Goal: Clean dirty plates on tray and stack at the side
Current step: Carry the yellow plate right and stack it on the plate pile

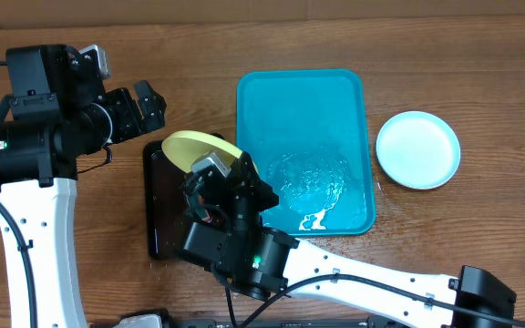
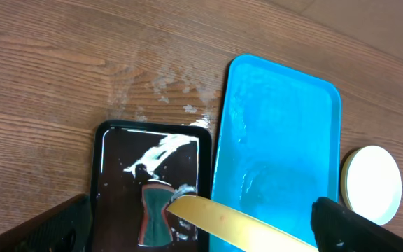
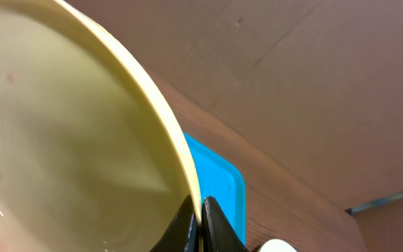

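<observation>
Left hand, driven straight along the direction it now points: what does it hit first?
Probably the rim of the yellow plate, tilted over the black tray; depth is unclear.

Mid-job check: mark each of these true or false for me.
1. The right gripper clamps the yellow plate by its rim. True.
2. The yellow plate lies flat in the turquoise tray. False: it is held tilted, partly over the black tray.
3. A white plate sits on the table outside the turquoise tray, on the side away from the black tray. True.
4. The left gripper holds the sponge. False: it is open and empty, and the sponge lies in the black tray.
5. Two plates remain in the turquoise tray. False: it holds only water.
</observation>
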Controlling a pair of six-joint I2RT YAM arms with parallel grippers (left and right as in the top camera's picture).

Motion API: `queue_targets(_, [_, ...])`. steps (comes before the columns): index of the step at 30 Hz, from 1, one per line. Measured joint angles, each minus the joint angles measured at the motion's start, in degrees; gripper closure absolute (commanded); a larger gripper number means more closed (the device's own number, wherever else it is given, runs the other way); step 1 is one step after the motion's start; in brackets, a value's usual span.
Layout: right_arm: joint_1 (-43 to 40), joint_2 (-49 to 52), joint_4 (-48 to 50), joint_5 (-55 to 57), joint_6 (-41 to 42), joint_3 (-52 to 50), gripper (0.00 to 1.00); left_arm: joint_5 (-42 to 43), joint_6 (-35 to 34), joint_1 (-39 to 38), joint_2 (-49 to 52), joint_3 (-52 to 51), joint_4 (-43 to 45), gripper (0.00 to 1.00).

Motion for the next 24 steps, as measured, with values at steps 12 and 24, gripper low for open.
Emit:
queue_targets(12, [-16.6, -0.1, -8.5, -31.4, 12.8, 1.9, 0.96, 0.0, 0.0, 0.0, 0.0, 0.0, -1.3, 0.0])
queue_targets(24, [-66.4, -6.6, -21.0, -69.9, 15.5, 11.0, 0.94, 0.0, 0.0, 0.0, 0.0, 0.0, -1.5, 0.0])
